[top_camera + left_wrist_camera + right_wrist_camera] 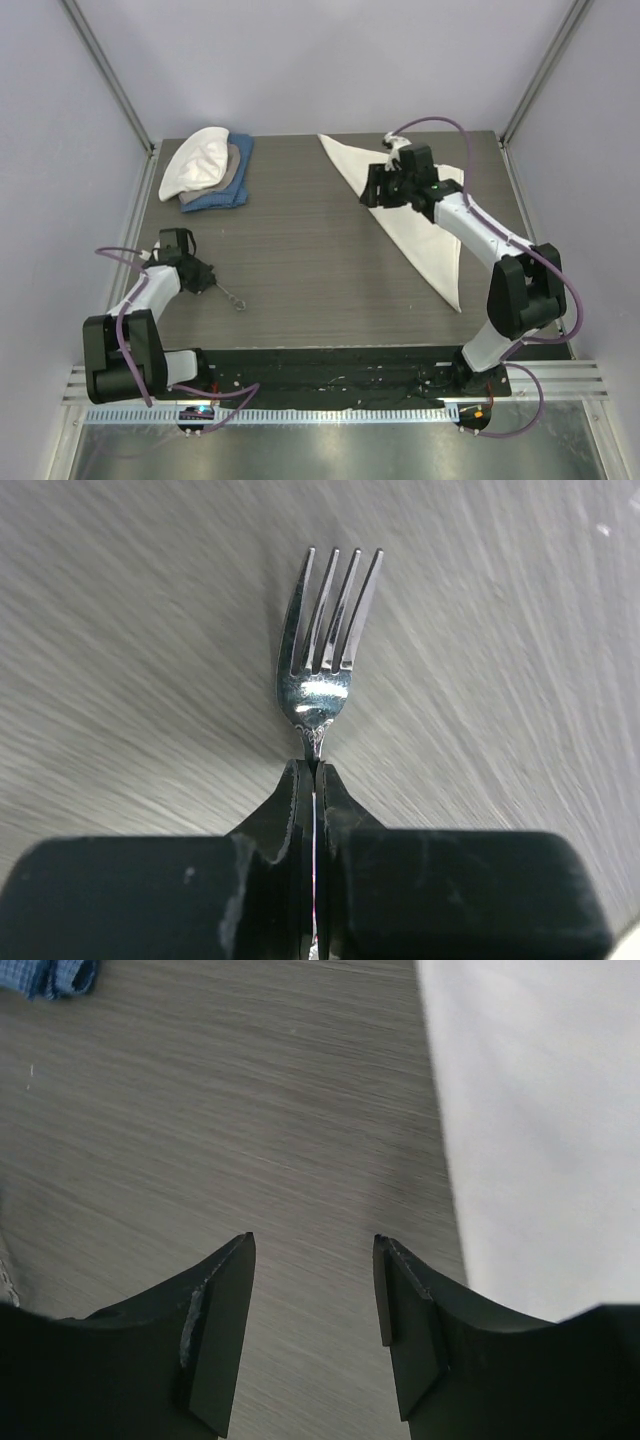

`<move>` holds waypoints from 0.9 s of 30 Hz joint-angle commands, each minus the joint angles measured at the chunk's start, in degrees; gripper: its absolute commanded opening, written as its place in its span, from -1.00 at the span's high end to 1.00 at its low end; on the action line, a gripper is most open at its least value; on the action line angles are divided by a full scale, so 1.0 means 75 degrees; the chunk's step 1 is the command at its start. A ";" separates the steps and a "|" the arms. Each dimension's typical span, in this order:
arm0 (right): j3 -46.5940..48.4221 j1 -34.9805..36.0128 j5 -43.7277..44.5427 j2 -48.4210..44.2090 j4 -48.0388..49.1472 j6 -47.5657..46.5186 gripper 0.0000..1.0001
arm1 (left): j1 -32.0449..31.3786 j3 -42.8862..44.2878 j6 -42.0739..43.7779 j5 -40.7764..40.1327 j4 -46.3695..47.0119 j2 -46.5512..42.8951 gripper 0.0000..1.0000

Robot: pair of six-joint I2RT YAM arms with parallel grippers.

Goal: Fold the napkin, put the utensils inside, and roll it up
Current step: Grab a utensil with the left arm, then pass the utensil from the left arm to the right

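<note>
The cream napkin (420, 235) lies folded into a long triangle at the right of the table, its point toward the front; its edge shows in the right wrist view (540, 1110). My right gripper (372, 188) is open and empty, hovering just left of the napkin's left edge (312, 1245). My left gripper (208, 281) at the front left is shut on the silver fork (232, 296). In the left wrist view the fork (322, 650) sticks out of the shut jaws (314, 770), tines pointing away, above the table.
A stack of white, tan and blue cloths (208, 170) sits at the back left; a blue corner shows in the right wrist view (50, 978). Grey walls and metal posts enclose the table.
</note>
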 commanded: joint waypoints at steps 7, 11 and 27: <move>-0.1031 0.4340 0.2470 -0.0688 0.1834 -0.1327 -0.20 | -0.1259 0.0760 -0.0732 0.0566 0.0369 0.0023 0.99; 0.0183 0.5528 0.3605 0.0566 0.1298 -0.1679 -0.23 | -0.1449 0.0819 -0.0756 0.0706 0.0474 0.0316 1.00; 0.1548 0.7146 0.4522 0.2818 0.1225 -0.1597 -0.36 | -0.1484 0.0667 -0.1083 0.1245 0.1177 0.0867 0.99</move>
